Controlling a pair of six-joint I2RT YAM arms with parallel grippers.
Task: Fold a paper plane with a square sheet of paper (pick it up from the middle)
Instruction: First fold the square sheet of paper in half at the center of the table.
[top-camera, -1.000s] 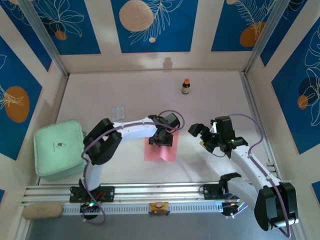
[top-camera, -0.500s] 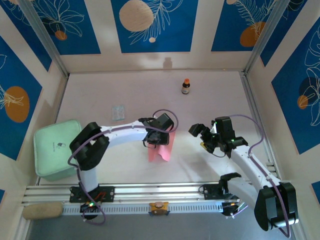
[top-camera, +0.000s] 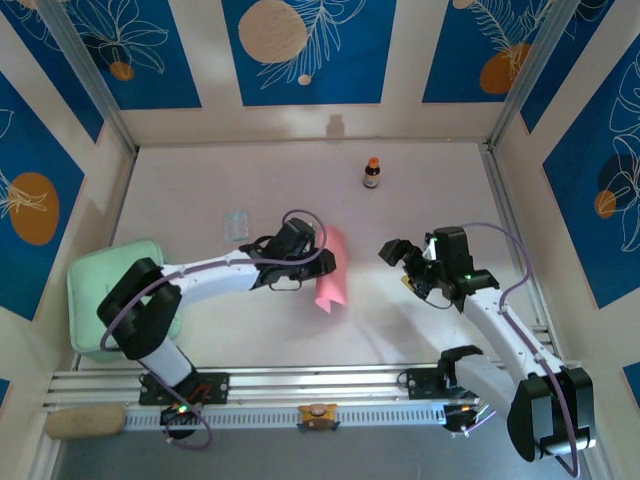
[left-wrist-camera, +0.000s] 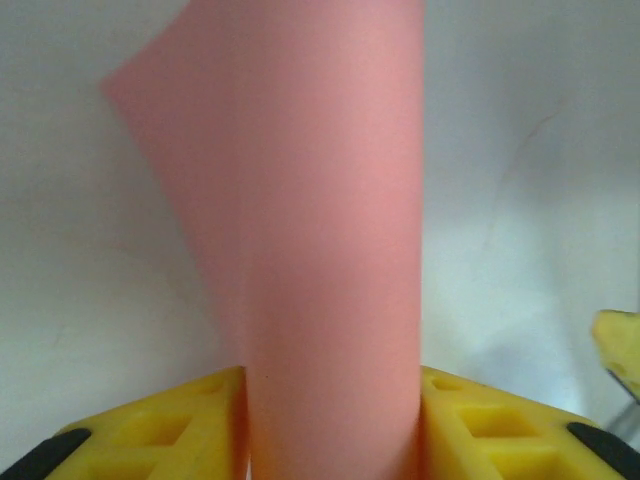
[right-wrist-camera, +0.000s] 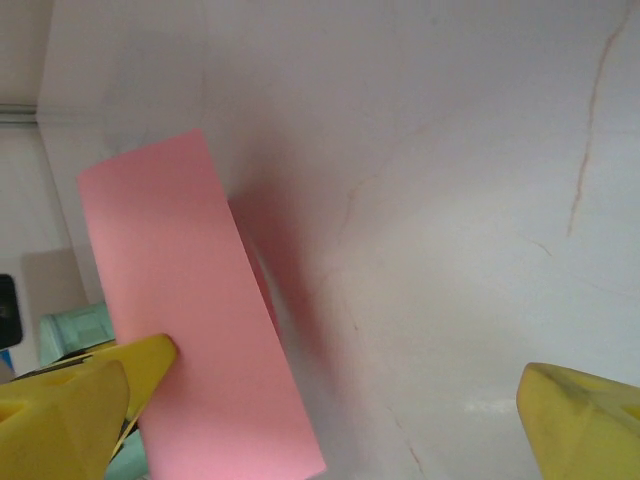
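Paper (top-camera: 334, 282) clamped between left end effector (top-camera: 322, 263).

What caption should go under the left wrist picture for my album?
The left claw pinches the curved pink square sheet of paper between its yellow fingers, above the white table.

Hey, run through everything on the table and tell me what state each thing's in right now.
square sheet of paper: curled, no crease visible, pinched in the left tool.
left tool: shut on the sheet.
right tool: open, empty.
small bottle: upright, capped.
green case: closed.
translucent packet: lying flat.
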